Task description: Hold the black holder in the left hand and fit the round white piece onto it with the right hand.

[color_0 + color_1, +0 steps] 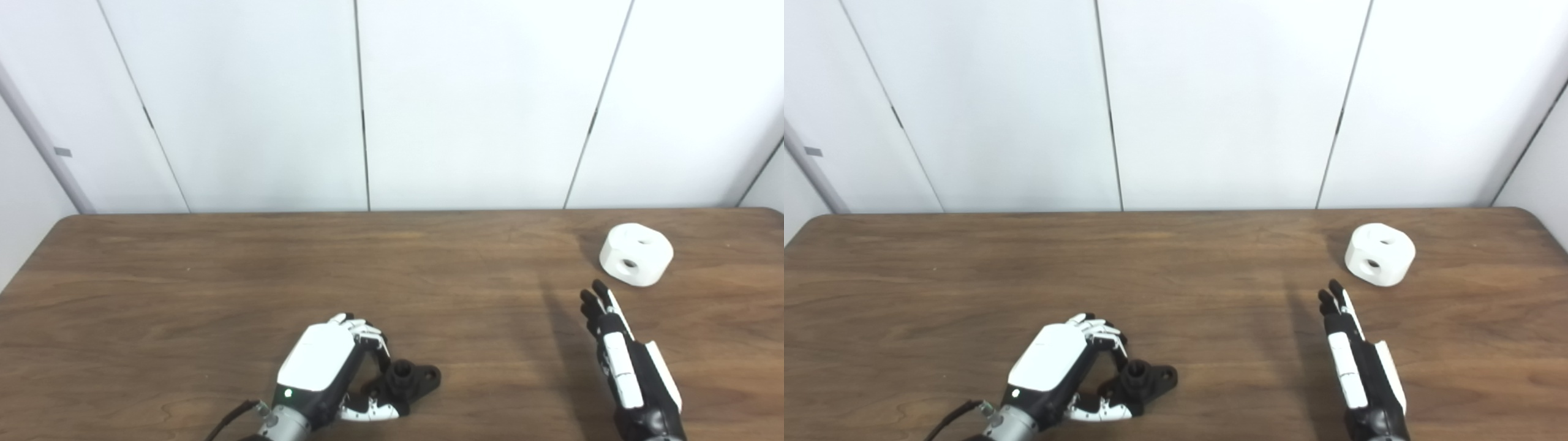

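The round white plastic piece (636, 262) lay just beyond the right hand (625, 361), fingers straight and together; the left hand (331, 373) seemingly pinched the black holder (407, 381).

Table (184, 294): brown wood-grain top, smooth, low sheen. Round white piece (636, 254): matt white plastic by the look, smooth faces. Black holder (407, 380): matt black, plastic-like. Left hand (331, 367) and right hand (631, 367): glossy white shell panels over black plastic. Wall panels (478, 104): smooth, matt white.
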